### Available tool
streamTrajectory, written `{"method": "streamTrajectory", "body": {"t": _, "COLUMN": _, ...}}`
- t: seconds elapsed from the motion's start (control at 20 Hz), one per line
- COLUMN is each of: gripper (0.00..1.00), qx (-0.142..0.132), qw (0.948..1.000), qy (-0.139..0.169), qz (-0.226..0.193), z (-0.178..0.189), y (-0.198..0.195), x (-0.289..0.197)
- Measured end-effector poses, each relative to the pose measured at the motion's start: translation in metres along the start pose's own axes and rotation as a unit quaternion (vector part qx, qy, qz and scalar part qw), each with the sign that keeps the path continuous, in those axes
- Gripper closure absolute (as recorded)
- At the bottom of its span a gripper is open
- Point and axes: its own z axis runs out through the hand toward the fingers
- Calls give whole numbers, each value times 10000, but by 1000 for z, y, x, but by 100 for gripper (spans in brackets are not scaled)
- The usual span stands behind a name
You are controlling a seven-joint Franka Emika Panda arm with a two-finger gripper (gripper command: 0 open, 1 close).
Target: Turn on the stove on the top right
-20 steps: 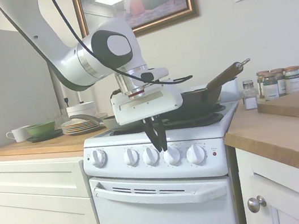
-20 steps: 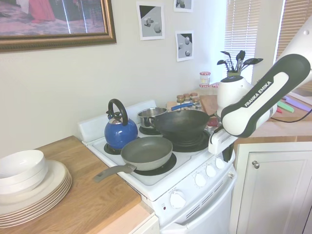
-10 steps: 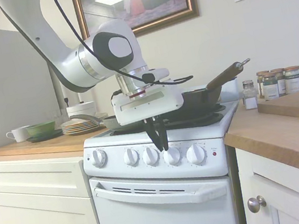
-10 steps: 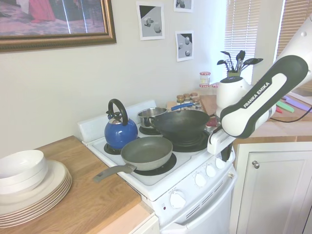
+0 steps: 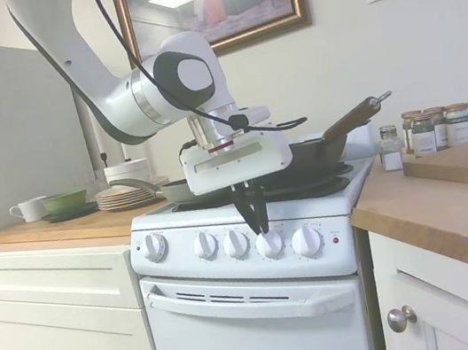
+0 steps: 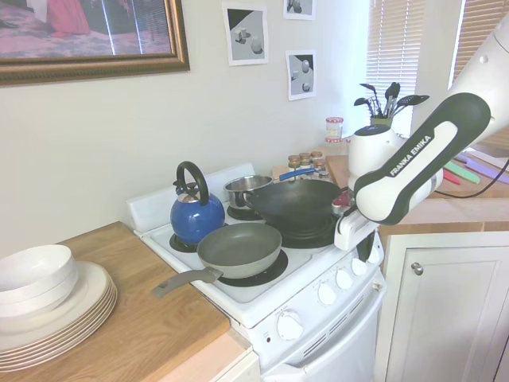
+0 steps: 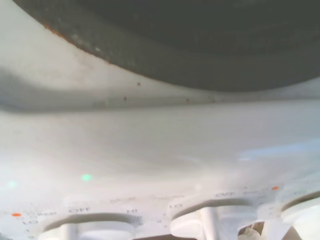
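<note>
the gripper (image 5: 259,225) points down at 12 o'clock over a knob (image 5: 270,243) of the stove (image 5: 256,306), fingers nearly closed, holding nothing, ready to turn it.

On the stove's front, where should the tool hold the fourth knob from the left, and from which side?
Probably the raised bar across the fourth knob, not its round rim. The bar stands about upright and sticks out from the stove front, so the tool would best come straight at the panel from the room side, one finger on each flat side.
</note>
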Motion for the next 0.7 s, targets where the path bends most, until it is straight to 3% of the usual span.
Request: {"method": "streamTrajectory", "body": {"t": 0.7, "gripper": 100, "qx": -9, "qw": 10000, "qy": -59, "qz": 6, "z": 7, "y": -4, "x": -1}}
